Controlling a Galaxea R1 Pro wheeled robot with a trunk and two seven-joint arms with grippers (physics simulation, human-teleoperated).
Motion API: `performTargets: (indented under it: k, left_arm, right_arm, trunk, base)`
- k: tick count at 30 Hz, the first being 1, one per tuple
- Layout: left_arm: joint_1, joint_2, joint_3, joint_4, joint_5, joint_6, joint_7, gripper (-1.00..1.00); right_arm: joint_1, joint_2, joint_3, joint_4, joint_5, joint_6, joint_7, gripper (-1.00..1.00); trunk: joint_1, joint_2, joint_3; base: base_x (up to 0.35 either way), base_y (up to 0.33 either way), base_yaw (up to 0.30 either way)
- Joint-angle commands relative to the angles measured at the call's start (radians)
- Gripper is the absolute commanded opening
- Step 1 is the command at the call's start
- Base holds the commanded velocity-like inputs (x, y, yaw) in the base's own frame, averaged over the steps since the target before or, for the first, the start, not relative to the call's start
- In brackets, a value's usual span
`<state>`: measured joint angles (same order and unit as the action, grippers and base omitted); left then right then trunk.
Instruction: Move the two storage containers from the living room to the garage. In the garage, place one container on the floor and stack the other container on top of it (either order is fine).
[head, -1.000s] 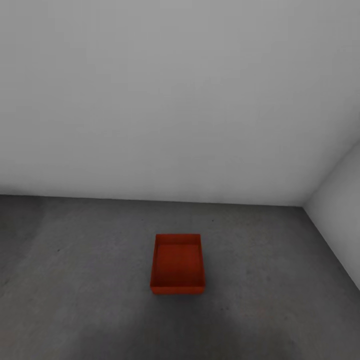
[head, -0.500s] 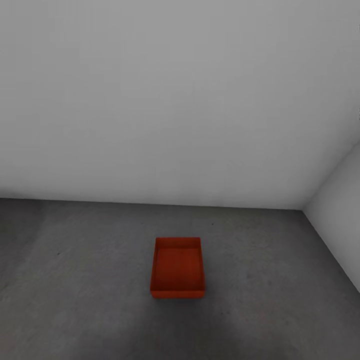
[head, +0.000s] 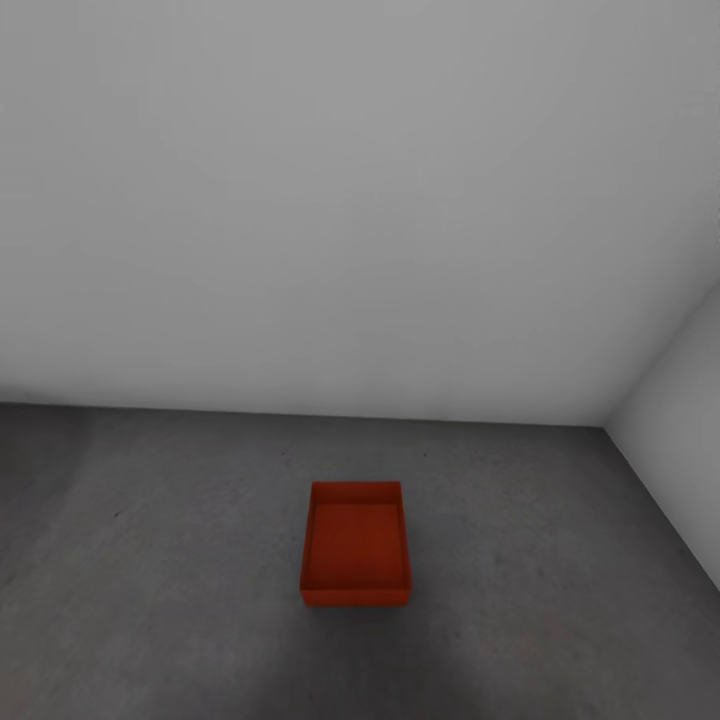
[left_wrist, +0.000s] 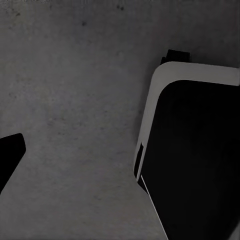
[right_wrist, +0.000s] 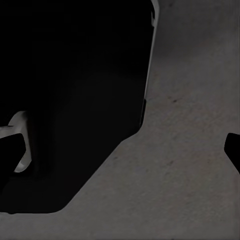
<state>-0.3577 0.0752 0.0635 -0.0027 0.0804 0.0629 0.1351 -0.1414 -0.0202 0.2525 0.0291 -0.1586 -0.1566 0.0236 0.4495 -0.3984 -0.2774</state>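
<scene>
Plain grey-white walls are meeting at a corner on the far right, and the dark grey concrete floor is spreading out below them, rough and mottled, with a darker shaded patch lying near the camera. One orange-red container is sitting flat on that floor, about midway between left and right in the head view and well apart from both walls, its open top facing up and its inside bare. In the left wrist view the same mottled floor is showing beside a dark robot body part with a pale edge. In the right wrist view the floor is showing next to a black housing. Whether either tool is spread or pressed together, I cannot tell.
</scene>
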Motion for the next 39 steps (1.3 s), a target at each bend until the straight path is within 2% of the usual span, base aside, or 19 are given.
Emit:
performTargets:
  k: [1,39]
  left_arm:
    - [-0.001,0.0,0.006,0.0,0.007,0.003,0.001,1.0]
    - [-0.001,0.0,0.006,0.0,0.007,0.003,0.001,1.0]
  right_arm:
    - [-0.001,0.0,0.008,0.003,-0.01,-0.006,0.002,1.0]
    - [-0.001,-0.003,0.008,0.003,-0.009,-0.006,0.002,1.0]
  trunk:
    - [0.001,-0.002,0.0]
    - [0.001,-0.002,0.062]
  base:
    - [0.0,0.0,0.0]
    - [0.0,0.0,0.0]
